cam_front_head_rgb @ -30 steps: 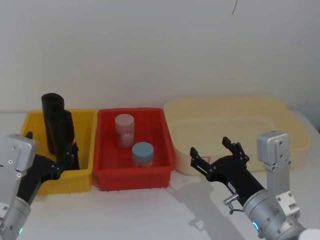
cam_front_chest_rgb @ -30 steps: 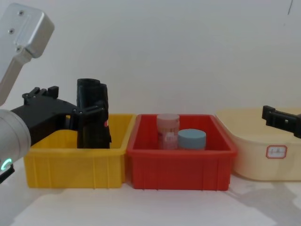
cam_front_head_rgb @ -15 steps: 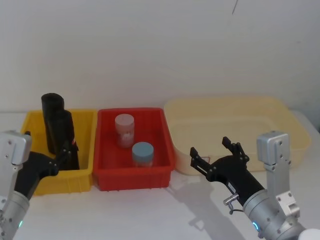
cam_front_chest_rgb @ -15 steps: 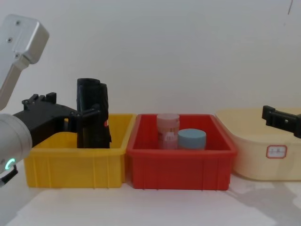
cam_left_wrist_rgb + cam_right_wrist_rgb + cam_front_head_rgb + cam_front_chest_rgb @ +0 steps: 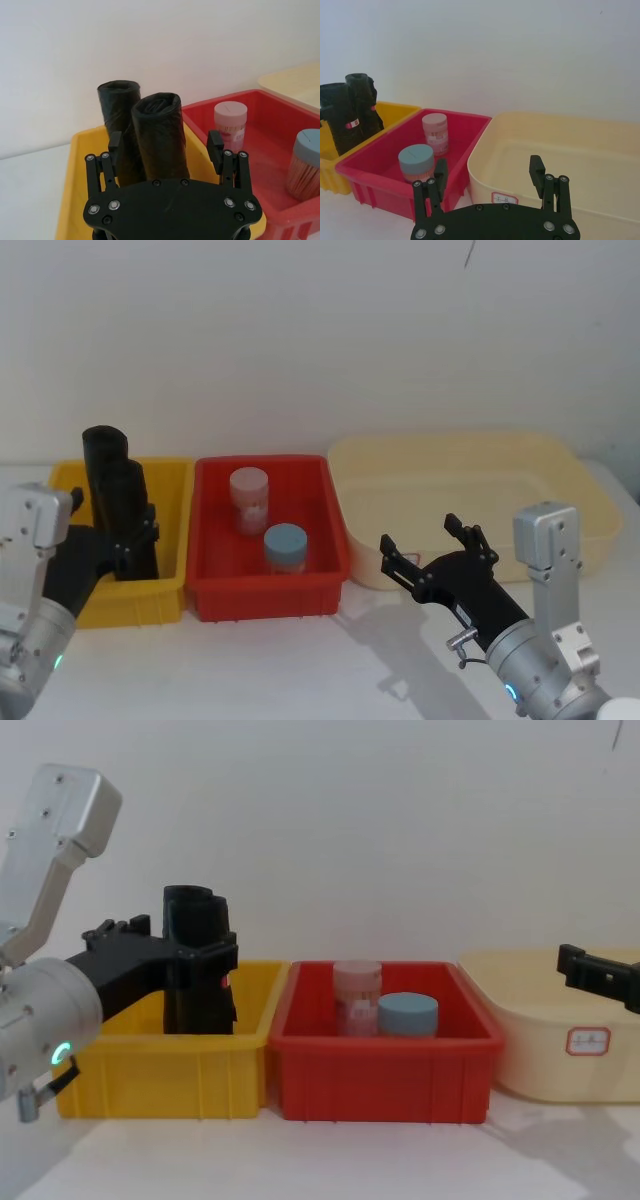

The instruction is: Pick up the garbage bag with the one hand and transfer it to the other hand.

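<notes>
1. Early days on this one. The left gripper point(image 5: 165, 145) has its fingers spread, one on each side of the nearer black rolled-up plastic garbage bag point(image 5: 159, 125). There's a gap on both sides, so I'd say nothing is clamped yet.
2. The bag stands upright in the rectangular yellow plastic bin point(image 5: 150, 602) at the robot's left end of the row. It hasn't been lifted.
3. So basically everything is left to do: squeeze, lift, carry it across and hand it over.
4. The right gripper point(image 5: 420, 532) is empty with its fingers apart. It hovers over the table in front of the cream oval plastic tub point(image 5: 450, 490), well apart from the bag.
5. Looks-wise, the bag is a tight cylinder of shiny, crinkly black film with a swirl at the top end.
6. A second black roll point(image 5: 119, 100) stands just behind it. I can't tell if they're touching.
7. The right wrist view shows a small red-and-white band point(image 5: 352, 124) around one roll.
8. My guess is it's soft enough to squash a little when gripped, and the neighbouring roll could get nudged on the way up.
</notes>
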Controlling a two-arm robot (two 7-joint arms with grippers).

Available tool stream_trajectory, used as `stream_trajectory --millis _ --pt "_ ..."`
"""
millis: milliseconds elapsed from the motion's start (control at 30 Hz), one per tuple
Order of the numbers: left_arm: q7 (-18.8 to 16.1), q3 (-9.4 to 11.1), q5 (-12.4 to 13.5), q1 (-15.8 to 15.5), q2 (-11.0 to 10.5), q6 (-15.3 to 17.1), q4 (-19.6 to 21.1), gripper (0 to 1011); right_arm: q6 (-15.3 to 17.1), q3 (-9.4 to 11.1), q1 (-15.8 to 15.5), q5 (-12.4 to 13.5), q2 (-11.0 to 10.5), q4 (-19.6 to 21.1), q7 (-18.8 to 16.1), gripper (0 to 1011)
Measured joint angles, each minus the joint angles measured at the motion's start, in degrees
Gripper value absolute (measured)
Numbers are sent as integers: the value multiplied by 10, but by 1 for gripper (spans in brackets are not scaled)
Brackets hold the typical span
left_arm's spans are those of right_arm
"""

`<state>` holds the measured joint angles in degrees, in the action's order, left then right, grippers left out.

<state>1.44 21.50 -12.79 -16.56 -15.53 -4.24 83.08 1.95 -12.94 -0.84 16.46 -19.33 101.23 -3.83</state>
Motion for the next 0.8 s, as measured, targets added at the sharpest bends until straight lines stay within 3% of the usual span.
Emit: stream_trajectory --millis 400,800 --pt "33 0 -12 -40 25 -31 -68 968 0 0 0 0 0 0 0 1000" --pt "48 -6 -16 -59 39 -51 -106 657 0 0 0 0 0 0 0 999"
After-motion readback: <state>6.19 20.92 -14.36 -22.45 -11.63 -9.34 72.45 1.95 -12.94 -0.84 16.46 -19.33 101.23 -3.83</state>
